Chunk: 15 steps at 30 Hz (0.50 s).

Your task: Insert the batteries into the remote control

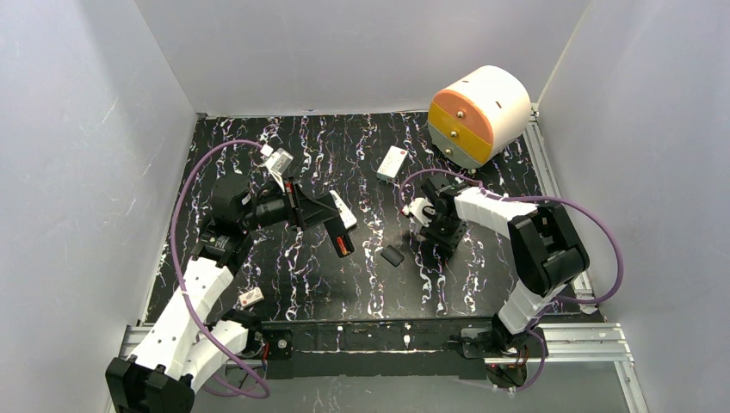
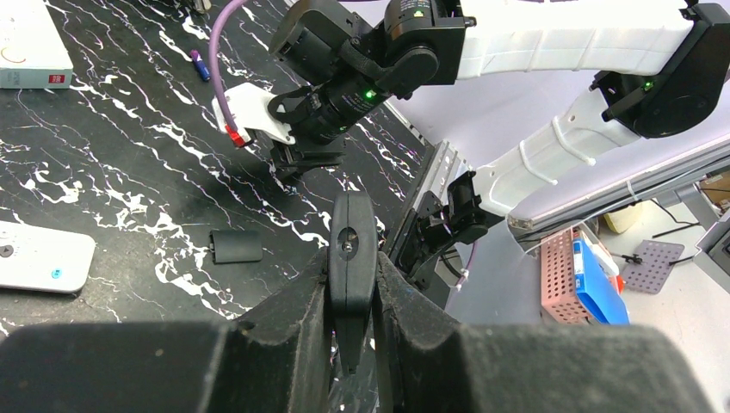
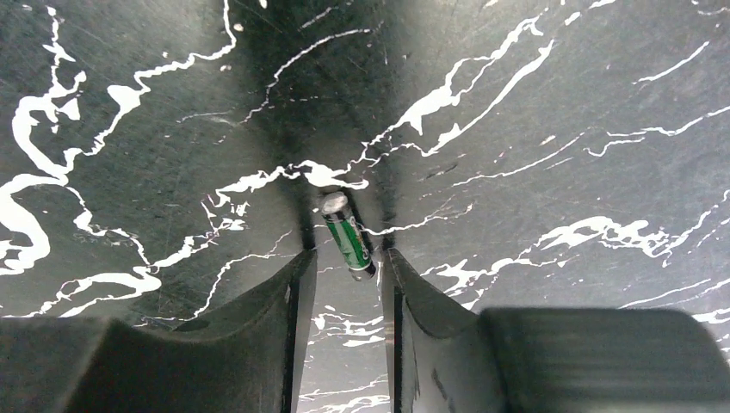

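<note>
A green battery (image 3: 347,241) lies on the black marbled table, just at the tips of my right gripper (image 3: 344,267). That gripper is open, points down, and straddles the battery's near end; it also shows in the top view (image 1: 428,228). My left gripper (image 2: 353,288) is shut on a long black bar (image 2: 353,241) and holds it above the table's middle (image 1: 343,241). The white remote control (image 1: 343,209) lies on the table beside the left gripper, and its end shows in the left wrist view (image 2: 39,258). A small dark battery (image 2: 200,64) lies farther back.
A small black cover (image 1: 392,255) lies between the arms. A white box with a red mark (image 1: 392,163) lies at the back. A round white, orange and yellow drawer unit (image 1: 479,112) stands at the back right. A small white piece (image 1: 251,298) lies by the left arm.
</note>
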Tool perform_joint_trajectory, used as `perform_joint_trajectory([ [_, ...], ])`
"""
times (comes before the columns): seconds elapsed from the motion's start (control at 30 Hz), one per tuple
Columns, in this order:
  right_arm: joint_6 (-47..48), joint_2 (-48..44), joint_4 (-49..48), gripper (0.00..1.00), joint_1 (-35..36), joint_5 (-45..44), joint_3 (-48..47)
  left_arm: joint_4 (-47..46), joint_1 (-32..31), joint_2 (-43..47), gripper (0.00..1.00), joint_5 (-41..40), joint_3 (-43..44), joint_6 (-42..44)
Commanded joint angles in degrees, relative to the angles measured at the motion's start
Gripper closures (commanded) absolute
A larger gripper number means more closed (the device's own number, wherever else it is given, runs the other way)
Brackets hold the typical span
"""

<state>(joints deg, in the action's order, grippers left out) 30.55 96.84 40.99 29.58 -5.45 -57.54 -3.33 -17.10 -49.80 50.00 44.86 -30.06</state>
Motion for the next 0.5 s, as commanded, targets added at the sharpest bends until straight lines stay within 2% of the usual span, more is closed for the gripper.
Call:
perform_joint_trajectory([
  [0.0, 0.65, -0.05, -2.28, 0.59, -0.21, 5.00, 0.32, -0.29, -0.08, 0.59, 1.00, 0.53, 2.13, -0.18],
  [0.1, 0.12, -0.80, -2.60, 0.60, -0.15, 7.21, 0.39, -0.34, -0.12, 0.74, 1.00, 0.67, 2.09, -0.32],
  [0.2, -0.53, -0.65, -3.02, 0.50, -0.18, 7.30, 0.48, -0.22, -0.10, 1.04, 1.00, 0.63, 1.92, -0.26],
  [0.27, -0.72, -0.32, -3.19, 0.48, -0.15, 7.38, 0.50, -0.18, -0.12, 1.34, 1.00, 0.46, 1.66, -0.26],
  [0.33, -0.48, 0.19, -2.26, 0.52, -0.21, 9.33, 0.23, -0.05, -0.12, 1.63, 1.00, 0.36, 1.55, -0.34],
  [0.47, -0.81, 1.04, -1.29, 0.67, -0.15, 9.44, 0.19, -0.01, -0.07, 1.72, 1.00, 0.27, 1.37, -0.41],
])
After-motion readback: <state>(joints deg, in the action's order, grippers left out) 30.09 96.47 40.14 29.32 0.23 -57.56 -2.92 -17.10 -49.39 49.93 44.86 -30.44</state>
